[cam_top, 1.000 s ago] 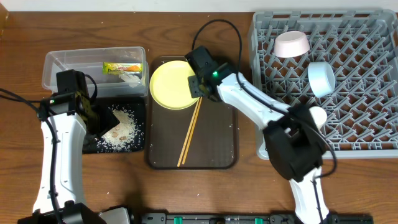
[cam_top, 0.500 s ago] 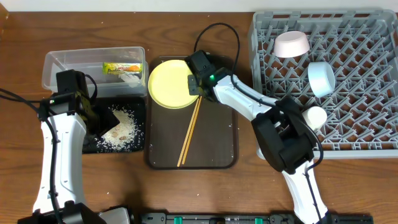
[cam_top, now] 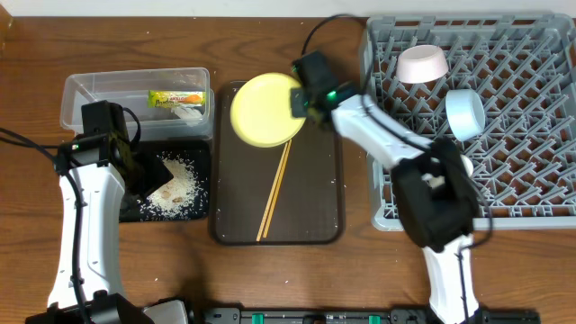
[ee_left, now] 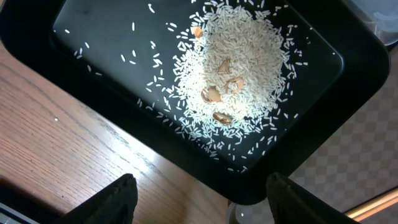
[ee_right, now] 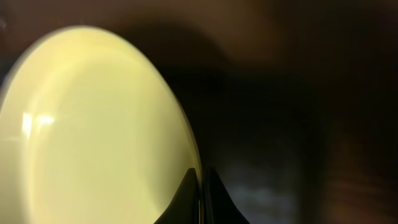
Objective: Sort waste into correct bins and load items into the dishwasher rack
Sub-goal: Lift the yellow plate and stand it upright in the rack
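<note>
While the right gripper (ee_right: 200, 186) clamps the yellow plate (cam_top: 264, 110) by its rim, the left gripper (ee_left: 202, 199) hangs spread and empty above rice (ee_left: 249, 62) in the black tray (ee_left: 106, 37).

The plate (cam_top: 264, 110) is plain pale yellow. At three o'clock the rack (cam_top: 522, 135) is a grey lattice with a pinkish-white bowl (cam_top: 423, 63) and a light blue bowl (cam_top: 465, 112). At nine o'clock, white rice (ee_left: 242, 68) speckles the black tray (ee_left: 93, 37). The wrapper (cam_top: 175, 98) is yellow, green and orange. The bench (cam_top: 180, 270) is wood-grained brown.
</note>
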Motion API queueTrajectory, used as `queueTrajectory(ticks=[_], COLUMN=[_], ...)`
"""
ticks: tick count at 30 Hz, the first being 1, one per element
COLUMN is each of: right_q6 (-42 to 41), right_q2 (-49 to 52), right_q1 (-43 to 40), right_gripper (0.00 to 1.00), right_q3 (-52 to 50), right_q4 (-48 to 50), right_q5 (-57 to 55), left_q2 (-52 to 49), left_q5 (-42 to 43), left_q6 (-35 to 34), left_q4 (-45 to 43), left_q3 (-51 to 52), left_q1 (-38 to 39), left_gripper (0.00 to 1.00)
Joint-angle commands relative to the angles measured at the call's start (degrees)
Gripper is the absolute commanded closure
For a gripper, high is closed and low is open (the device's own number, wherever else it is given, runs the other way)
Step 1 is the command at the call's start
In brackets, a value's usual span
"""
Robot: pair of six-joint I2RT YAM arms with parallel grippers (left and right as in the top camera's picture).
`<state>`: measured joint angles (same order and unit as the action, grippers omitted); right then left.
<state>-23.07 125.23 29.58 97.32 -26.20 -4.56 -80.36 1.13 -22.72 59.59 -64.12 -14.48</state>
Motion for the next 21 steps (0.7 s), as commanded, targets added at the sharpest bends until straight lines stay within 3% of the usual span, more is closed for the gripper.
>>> queueTrajectory(ticks=[1, 7, 14, 17, 21], right_q6=[9.4, 19.8, 34.0, 35.6, 35.6], right_q2=[-9.9, -19.9, -24.7, -24.2, -23.2], right_q1=[-2.3, -5.5, -7.5, -8.0, -9.0], right_gripper=[0.99, 0.99, 0.99, 0.99, 0.99], right_q3=[0.2, 0.2, 0.2, 0.2, 0.2], right_q4=[-1.2, -4.8, -4.3, -3.8, -3.7], right_q5=[-0.6, -9.9, -32.5, -43.6, -48.9], left_q2=[0.2, 0.2, 0.2, 0.2, 0.2], left_q5=[-0.3, -0.3, -0.3, -0.3, -0.3], left_q6=[-0.5, -0.5, -0.5, -0.5, -0.5], left_q4=[0.2, 0.2, 0.1, 0.1, 0.1], left_q3=[-0.5, -0.5, -0.5, -0.5, -0.5], left_q1=[-0.2, -0.2, -0.2, -0.2, -0.2], left_gripper=[0.3, 0.3, 0.31, 0.3, 0.31])
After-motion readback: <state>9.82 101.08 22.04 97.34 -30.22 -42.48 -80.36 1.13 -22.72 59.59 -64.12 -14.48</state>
